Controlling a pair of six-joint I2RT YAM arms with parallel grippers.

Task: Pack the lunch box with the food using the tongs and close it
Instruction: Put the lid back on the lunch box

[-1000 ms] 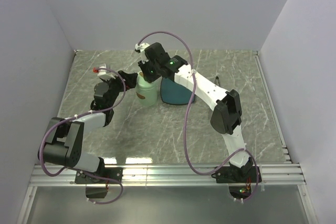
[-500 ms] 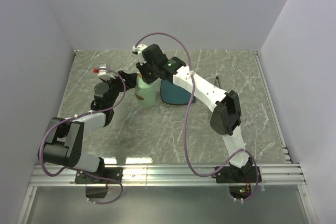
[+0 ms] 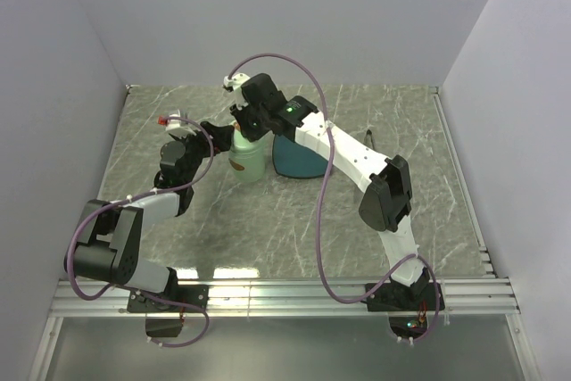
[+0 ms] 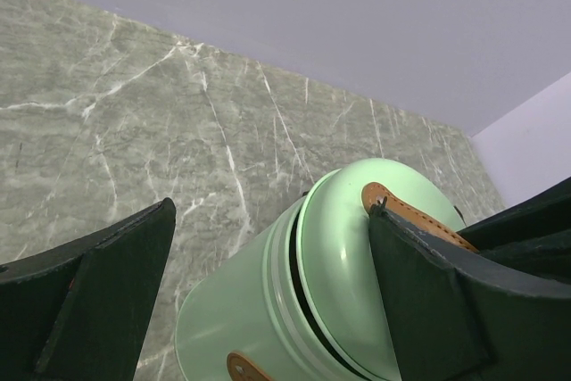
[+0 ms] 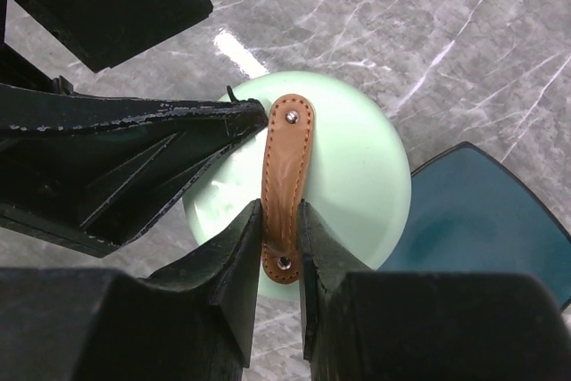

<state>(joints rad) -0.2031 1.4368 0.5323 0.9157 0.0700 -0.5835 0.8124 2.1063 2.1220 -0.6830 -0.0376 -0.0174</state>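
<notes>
Right arm nudged; one lunch box (image 3: 247, 160).

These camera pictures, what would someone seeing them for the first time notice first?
The mint-green lunch box stands mid-table with both arms meeting over it. The right end effector is shut on the brown strap handle of its lid, while the left end effector straddles the body, open. Just right sits a dark teal plate.

Top external view: high behind both arm bases, looking down and forward across the whole grey-green marbled worktop (image 3: 178, 211). Left wrist view: very close, low, side-on. Right wrist view: very close, straight down; all three share the pale mint-green cylindrical lunch box (image 3: 247, 160) (image 4: 294, 310) (image 5: 357, 176).
</notes>
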